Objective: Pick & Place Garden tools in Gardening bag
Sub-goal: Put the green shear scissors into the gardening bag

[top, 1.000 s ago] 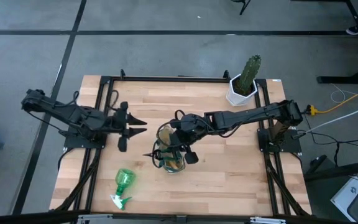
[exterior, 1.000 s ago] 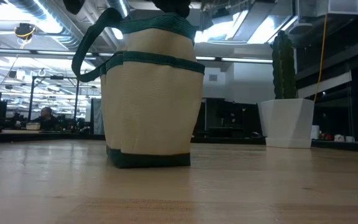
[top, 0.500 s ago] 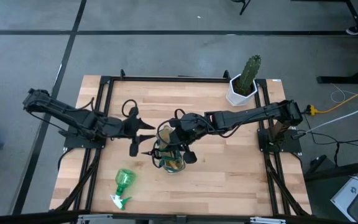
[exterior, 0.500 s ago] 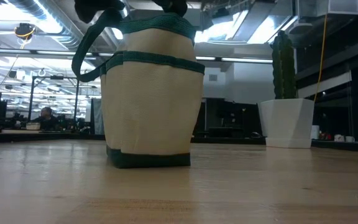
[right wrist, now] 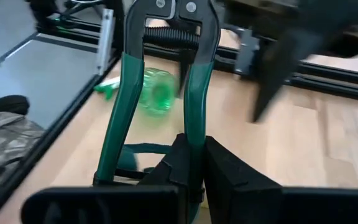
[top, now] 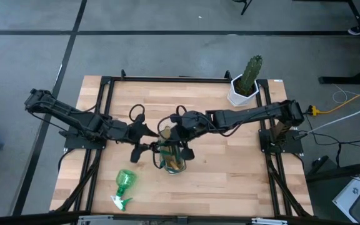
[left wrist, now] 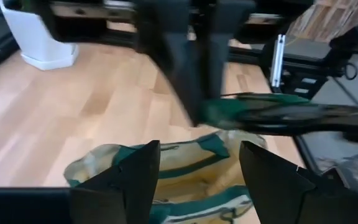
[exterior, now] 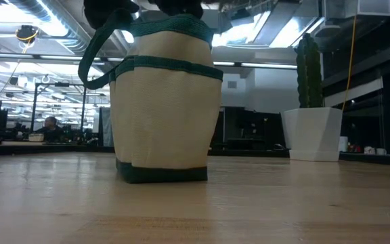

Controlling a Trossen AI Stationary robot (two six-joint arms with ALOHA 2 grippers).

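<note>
Open office room behind a pale wood table [top: 230, 169], cream bag [exterior: 164, 108] with green trim upright mid-table, right gripper [right wrist: 194, 177] pinched on green-handled shears [right wrist: 160, 81] over it, left gripper [left wrist: 197, 165] spread wide beside bag, green spray bottle [top: 124, 184] lying near the front edge.

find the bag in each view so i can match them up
High view: bag at table centre, under both grippers.
Low view: bag left of centre, upright.
Left wrist view: bag at the bottom, between the fingers.
Right wrist view: only a strip of its green trim shows.
Shared landmark: cactus pot.
</note>
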